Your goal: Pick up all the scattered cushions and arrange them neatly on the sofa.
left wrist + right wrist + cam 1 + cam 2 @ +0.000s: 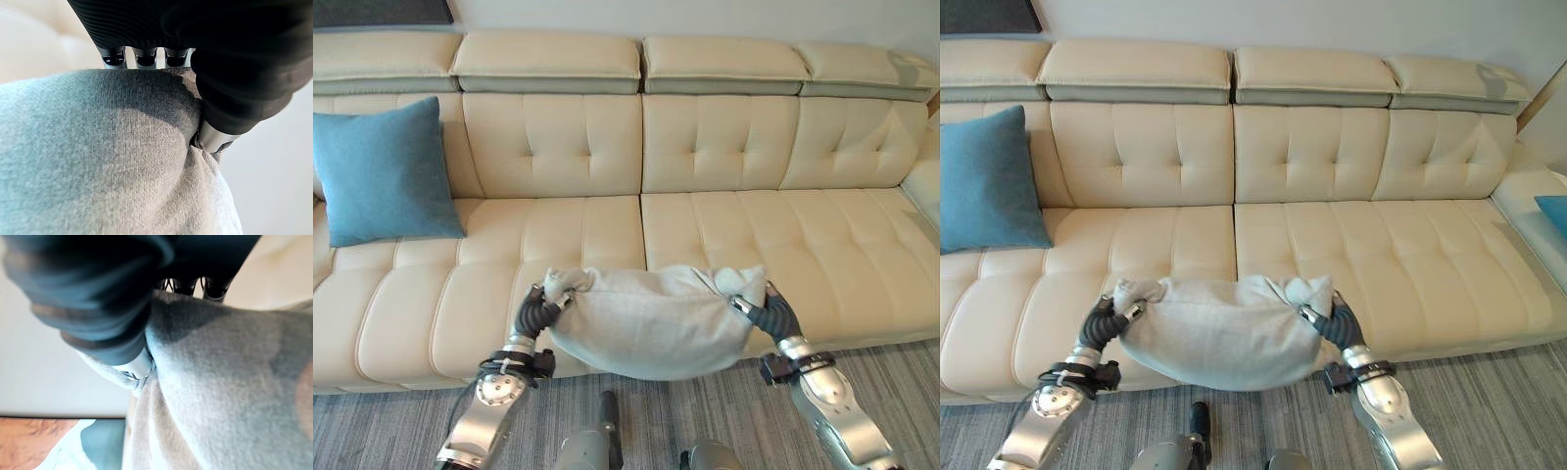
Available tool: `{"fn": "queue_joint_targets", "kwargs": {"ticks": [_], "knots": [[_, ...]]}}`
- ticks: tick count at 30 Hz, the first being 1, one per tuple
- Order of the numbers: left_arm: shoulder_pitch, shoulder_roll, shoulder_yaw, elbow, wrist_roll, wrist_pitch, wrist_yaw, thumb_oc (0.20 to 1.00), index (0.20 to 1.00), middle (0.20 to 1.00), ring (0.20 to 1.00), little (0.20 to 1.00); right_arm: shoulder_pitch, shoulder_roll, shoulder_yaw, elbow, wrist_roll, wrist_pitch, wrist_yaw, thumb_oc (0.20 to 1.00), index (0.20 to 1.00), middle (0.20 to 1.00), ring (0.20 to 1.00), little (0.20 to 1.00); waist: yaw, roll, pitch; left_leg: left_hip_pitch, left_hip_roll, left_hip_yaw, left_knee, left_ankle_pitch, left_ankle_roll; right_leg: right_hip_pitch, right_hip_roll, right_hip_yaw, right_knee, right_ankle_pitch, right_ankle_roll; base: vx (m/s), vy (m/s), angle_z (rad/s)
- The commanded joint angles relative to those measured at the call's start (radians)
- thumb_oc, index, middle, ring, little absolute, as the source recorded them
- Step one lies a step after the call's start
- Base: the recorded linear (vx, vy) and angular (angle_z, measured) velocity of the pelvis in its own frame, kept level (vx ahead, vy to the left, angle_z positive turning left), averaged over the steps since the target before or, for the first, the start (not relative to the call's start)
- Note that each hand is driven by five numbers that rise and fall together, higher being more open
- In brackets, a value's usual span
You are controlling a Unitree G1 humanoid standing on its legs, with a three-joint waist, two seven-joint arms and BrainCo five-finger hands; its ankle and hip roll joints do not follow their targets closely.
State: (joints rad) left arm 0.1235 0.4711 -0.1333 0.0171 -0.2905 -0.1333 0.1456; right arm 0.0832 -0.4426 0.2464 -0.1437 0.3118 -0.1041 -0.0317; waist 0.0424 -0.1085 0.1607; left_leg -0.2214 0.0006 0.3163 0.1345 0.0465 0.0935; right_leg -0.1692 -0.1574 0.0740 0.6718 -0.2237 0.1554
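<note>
Grey cushion (651,323) hangs between your two robot hands above the sofa's (724,235) front edge: left robot hand (540,309) clamps one end, right robot hand (771,313) the other. Blue cushion (384,171) leans at the sofa's left.

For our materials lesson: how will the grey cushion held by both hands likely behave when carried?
Probably floppy: the grey cushion sags between the left hand and right hand. Likely light, since pinched corners hold it. Its woven cloth looks unlikely to slip.

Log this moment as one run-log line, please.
grey cushion: held at both ends, sagging before sofa | left hand: gripping | right hand: gripping | blue cushion: on sofa, leaning on backrest
</note>
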Motion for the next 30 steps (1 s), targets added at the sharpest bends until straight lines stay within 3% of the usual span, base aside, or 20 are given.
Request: {"fn": "queue_joint_targets", "kwargs": {"ticks": [1,3,4,6,7,11,13,18,23,30], "knots": [[-0.035,0.012,0.008,-0.079,0.036,-0.078,-0.009,0.2,0.2,0.2,0.2,0.2,-0.124,0.031,-0.011,-0.117,0.001,-0.115,0.023,0.2,0.2,0.2,0.2,0.2,-0.02,0.015,-0.005,-0.017,0.027,-0.105,0.017,-0.061,-0.073,0.137,0.012,-0.086,-0.184,0.235,0.001,0.26,0.081,-0.4],[-0.027,0.01,0.015,-0.086,0.028,-0.086,-0.018,0.2,0.2,0.2,0.2,0.2,-0.135,0.015,-0.022,-0.125,-0.001,-0.114,0.029,0.2,0.2,0.2,0.2,0.2,-0.038,0.045,0.004,0.054,0.032,-0.12,-0.029,-0.081,-0.078,0.044,0.018,-0.145,-0.312,0.149,-0.019,0.27,0.042,-0.35],[-0.027,0.008,0.014,-0.086,0.027,-0.085,-0.019,0.2,0.2,0.2,0.2,0.2,-0.14,0.014,-0.023,-0.124,0.0,-0.112,0.029,0.2,0.2,0.2,0.2,0.2,-0.043,0.048,0.011,0.067,0.031,-0.124,-0.035,-0.084,-0.08,0.017,0.016,-0.154,-0.364,0.149,-0.018,0.26,0.003,-0.21],[-0.028,0.002,0.014,-0.082,0.026,-0.086,-0.021,0.2,0.2,0.2,0.2,0.2,-0.143,0.015,-0.021,-0.12,0.003,-0.112,0.029,0.2,0.2,0.2,0.2,0.2,-0.053,0.05,0.024,0.094,0.026,-0.133,-0.045,-0.092,-0.082,-0.007,0.02,-0.162,-0.429,0.165,-0.015,0.14,-0.037,-0.02],[-0.034,-0.007,0.015,-0.07,0.035,-0.088,-0.021,0.2,0.2,0.2,0.2,0.2,-0.145,0.017,-0.024,-0.111,-0.002,-0.112,0.03,0.2,0.2,0.2,0.2,0.2,-0.064,0.048,0.037,0.122,0.015,-0.146,-0.052,-0.103,-0.088,-0.034,0.022,-0.158,-0.515,0.203,0.0,0.11,-0.044,0.21],[-0.038,-0.022,0.018,-0.065,0.045,-0.095,-0.036,0.2,0.2,0.2,0.2,0.2,-0.128,0.021,-0.041,-0.105,-0.002,-0.112,0.035,0.2,0.2,0.2,0.2,0.2,-0.077,0.041,0.046,0.148,0.005,-0.173,-0.033,-0.127,-0.096,-0.027,0.037,-0.118,-0.541,0.229,0.009,0.16,-0.135,0.34],[-0.029,-0.029,0.019,-0.067,0.049,-0.1,-0.046,0.2,0.2,0.2,0.2,0.2,-0.114,0.024,-0.048,-0.104,0.021,-0.117,0.049,0.2,0.2,0.2,0.2,0.2,-0.073,0.033,0.037,0.157,0.002,-0.182,-0.016,-0.143,-0.103,0.006,0.034,-0.114,-0.566,0.237,-0.001,0.17,-0.181,0.84],[-0.026,-0.047,0.039,-0.047,0.027,-0.104,-0.023,0.2,0.2,0.2,0.2,0.2,-0.193,0.028,0.021,-0.041,0.094,-0.107,0.078,0.2,0.2,0.2,0.2,0.2,-0.047,0.053,-0.008,0.217,0.016,-0.205,-0.066,-0.134,-0.128,0.099,0.041,-0.171,-0.631,0.231,-0.022,0.16,-0.156,0.28],[-0.211,-0.047,0.01,0.032,0.002,-0.134,0.069,0.2,0.2,0.2,0.2,0.2,-0.427,0.033,0.083,0.07,0.095,-0.123,0.015,0.2,0.2,0.2,0.2,0.2,-0.034,0.071,-0.019,0.231,0.028,-0.221,-0.122,-0.105,-0.15,0.128,0.051,-0.201,-0.683,0.228,-0.035,0.07,-0.116,0.11],[-0.625,-0.024,-0.111,0.216,-0.015,-0.174,0.214,0.2,0.2,0.2,0.2,0.2,-0.778,0.042,0.173,0.307,0.076,-0.134,-0.105,0.2,0.2,0.2,0.2,0.2,-0.031,0.082,0.012,0.185,0.043,-0.222,-0.181,-0.047,-0.178,0.087,0.063,-0.226,-0.718,0.243,-0.033,-0.04,-0.057,0.11]]}}
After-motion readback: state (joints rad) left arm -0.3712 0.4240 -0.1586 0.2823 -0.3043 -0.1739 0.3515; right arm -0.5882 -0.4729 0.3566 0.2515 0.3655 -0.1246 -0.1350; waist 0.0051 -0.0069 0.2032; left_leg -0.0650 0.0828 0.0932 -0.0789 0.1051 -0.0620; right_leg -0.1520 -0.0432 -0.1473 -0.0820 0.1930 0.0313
